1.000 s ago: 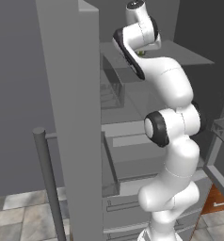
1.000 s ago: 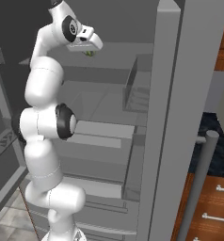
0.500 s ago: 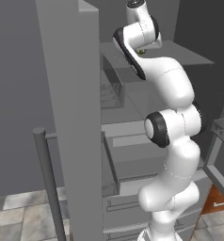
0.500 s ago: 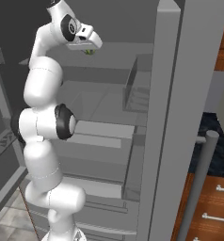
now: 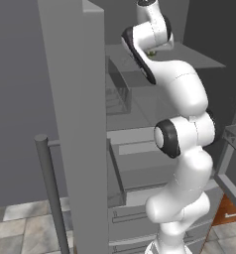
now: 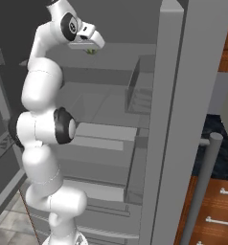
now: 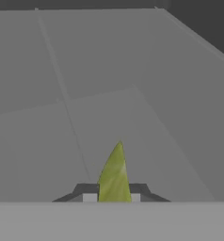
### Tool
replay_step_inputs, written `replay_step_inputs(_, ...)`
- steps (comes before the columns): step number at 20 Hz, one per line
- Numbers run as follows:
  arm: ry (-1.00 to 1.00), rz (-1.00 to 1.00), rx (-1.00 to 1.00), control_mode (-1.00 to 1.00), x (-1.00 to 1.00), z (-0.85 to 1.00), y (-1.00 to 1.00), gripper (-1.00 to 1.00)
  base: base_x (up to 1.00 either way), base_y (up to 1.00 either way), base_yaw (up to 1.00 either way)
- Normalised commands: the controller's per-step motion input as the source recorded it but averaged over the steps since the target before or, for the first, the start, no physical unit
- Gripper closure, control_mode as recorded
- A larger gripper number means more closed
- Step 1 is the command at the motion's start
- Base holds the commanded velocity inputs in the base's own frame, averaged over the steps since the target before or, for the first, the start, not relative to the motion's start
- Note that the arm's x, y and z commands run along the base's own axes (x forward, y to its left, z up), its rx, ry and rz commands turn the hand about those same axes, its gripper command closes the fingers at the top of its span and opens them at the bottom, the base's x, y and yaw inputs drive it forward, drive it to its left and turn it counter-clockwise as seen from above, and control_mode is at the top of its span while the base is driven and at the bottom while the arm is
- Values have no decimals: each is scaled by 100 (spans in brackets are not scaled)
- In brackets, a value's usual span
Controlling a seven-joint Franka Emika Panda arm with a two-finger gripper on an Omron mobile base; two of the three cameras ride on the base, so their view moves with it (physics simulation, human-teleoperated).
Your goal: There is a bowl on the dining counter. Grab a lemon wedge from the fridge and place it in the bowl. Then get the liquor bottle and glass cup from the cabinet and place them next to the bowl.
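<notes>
My gripper (image 7: 113,197) is shut on the lemon wedge (image 7: 115,175), a thin yellowish-green sliver that sticks up between the two dark finger tips. From the right base view the lemon wedge (image 6: 91,50) hangs under the hand (image 6: 86,39), a little above the top shelf (image 6: 111,76) of the open fridge. In the left base view the hand (image 5: 154,34) is high inside the fridge, over the upper shelf (image 5: 189,57). The hand view looks down on the flat grey shelf (image 7: 85,94) beneath the wedge. The bowl, dining counter, liquor bottle, glass cup and cabinet are out of view.
The open fridge door (image 5: 78,124) with its grey bar handle (image 5: 50,193) stands close on the left of the arm. The other open door (image 6: 183,119) and its handle (image 6: 202,186) stand on the right. Door bins (image 6: 137,91) and drawers (image 6: 101,139) sit below the hand. Wooden drawers (image 6: 216,210) are at the right.
The hand has lifted slightly with the lemon wedge held in it. Everything else looks the same.
</notes>
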Motion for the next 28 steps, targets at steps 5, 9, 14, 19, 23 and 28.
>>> replay_step_inputs(5,-12,0,10,-100,-86,0,-42,100,0,0,0)
replay_step_inputs(9,-18,7,9,-100,-100,-1,-26,100,0,0,0)
replay_step_inputs(14,-24,12,9,-100,-100,0,-12,100,0,0,0)
replay_step_inputs(19,-22,9,10,-100,-100,0,-15,100,0,0,0)
replay_step_inputs(23,-14,4,7,-100,-100,2,-2,100,0,0,0)
replay_step_inputs(28,-9,2,2,-100,-100,21,0,100,0,0,0)
